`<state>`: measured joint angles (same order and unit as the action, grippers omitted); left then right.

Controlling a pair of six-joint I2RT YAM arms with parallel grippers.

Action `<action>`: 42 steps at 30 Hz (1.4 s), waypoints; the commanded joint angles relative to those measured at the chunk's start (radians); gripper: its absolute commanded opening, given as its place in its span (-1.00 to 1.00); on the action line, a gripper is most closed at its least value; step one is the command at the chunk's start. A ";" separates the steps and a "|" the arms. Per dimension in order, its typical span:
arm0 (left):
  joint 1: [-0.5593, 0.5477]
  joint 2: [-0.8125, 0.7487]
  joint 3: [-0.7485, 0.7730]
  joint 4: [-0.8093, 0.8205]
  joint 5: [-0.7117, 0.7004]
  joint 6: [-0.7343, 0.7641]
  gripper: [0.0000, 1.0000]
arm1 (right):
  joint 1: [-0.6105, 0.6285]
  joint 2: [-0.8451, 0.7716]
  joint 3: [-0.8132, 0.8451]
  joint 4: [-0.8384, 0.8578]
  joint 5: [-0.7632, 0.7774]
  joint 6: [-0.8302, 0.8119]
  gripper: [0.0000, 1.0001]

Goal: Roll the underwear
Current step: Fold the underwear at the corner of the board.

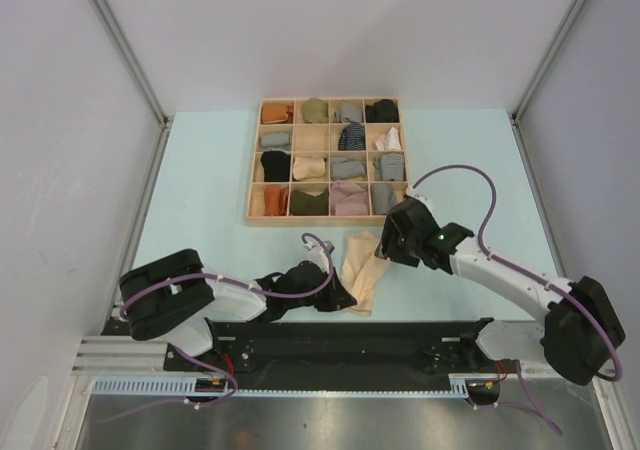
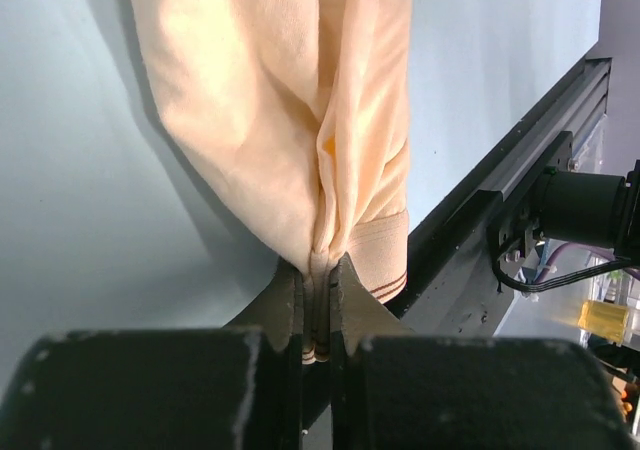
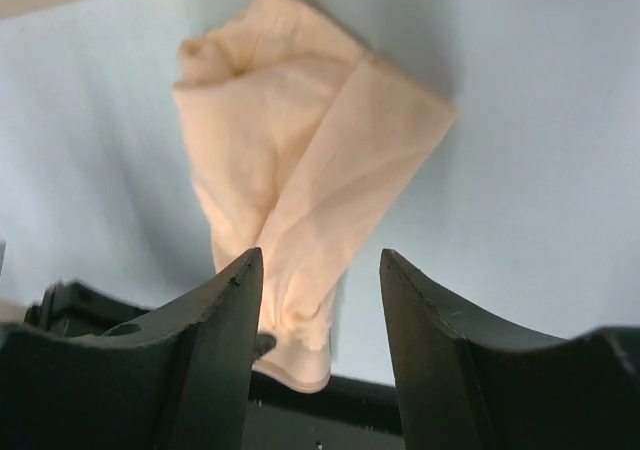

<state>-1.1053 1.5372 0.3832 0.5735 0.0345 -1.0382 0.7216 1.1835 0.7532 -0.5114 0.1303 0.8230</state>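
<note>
item: cream underwear (image 1: pixel 362 278) lies on the bench (image 1: pixel 200 190); long axis runs from the near edge toward the tray (image 1: pixel 252 160) | left jaws: pinched shut on its near waistband end | right jaws: parted, empty; over the far end, seemingly just clear | nearer arm: left

"What colour is the underwear (image 1: pixel 362 275) on the near side of the tray (image 1: pixel 253 170)?"

"Pale peach-cream on my feed. Its waistband (image 2: pixel 385 260) has thin brown stripes. The tray's light wood; I see an olive bundle (image 1: pixel 315 110) in its far row and a navy-and-white striped bundle (image 1: pixel 351 137) near its middle. The table (image 1: pixel 200 190) is pale mint."
</note>
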 commanded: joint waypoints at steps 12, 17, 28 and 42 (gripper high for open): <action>-0.007 0.063 0.003 0.008 0.068 0.032 -0.99 | -0.088 0.235 0.120 0.105 -0.006 -0.097 0.02; -0.008 0.073 0.017 0.000 0.073 0.043 -1.00 | -0.088 0.286 0.153 0.114 -0.015 -0.107 0.01; -0.007 0.077 0.028 -0.014 0.071 0.049 -1.00 | -0.065 0.389 0.187 0.033 0.020 -0.110 -0.14; -0.007 0.086 0.031 -0.017 0.071 0.047 -1.00 | -0.044 0.423 0.189 0.022 -0.015 -0.162 -0.87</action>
<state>-1.1053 1.5906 0.4038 0.6262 0.0864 -1.0195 0.6674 1.6115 0.9104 -0.4843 0.1230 0.6952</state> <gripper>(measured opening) 0.059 0.188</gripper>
